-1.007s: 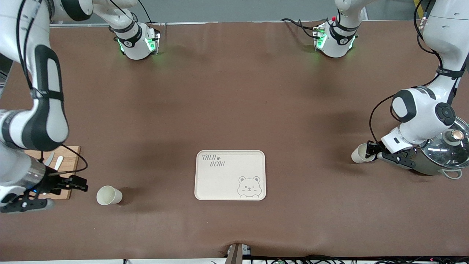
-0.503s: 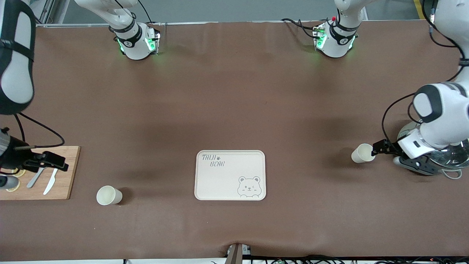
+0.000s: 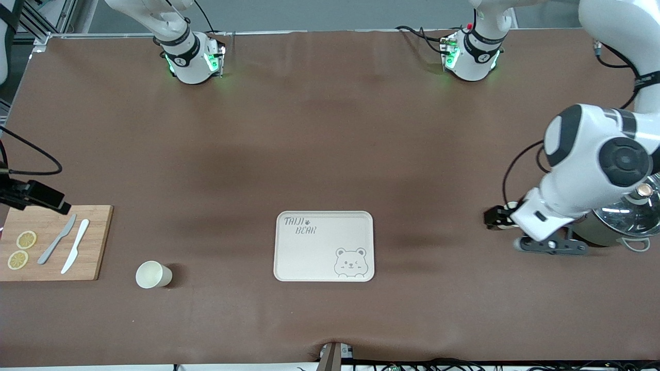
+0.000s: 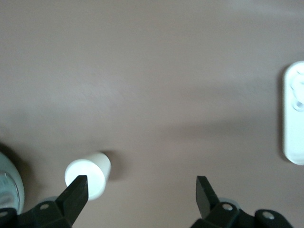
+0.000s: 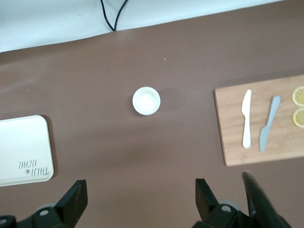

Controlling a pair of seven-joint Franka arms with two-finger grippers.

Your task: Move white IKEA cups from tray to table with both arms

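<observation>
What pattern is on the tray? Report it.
The cream tray carries a grey bear face and "TAIJI BEAR" lettering, clearest in the front view.

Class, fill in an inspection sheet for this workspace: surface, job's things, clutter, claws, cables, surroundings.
Surface: brown table, tray in the middle.
Job's things: one white cup upright near the cutting board; second cup by the pot; tray holds nothing.
Clutter: board carries two knives and lemon slices.
Claws: left claw open over the table beside the second cup; right claw open above the table.
Cables: black cable by the right arm.
Surroundings: two more white robot arms at the far table edge.
</observation>
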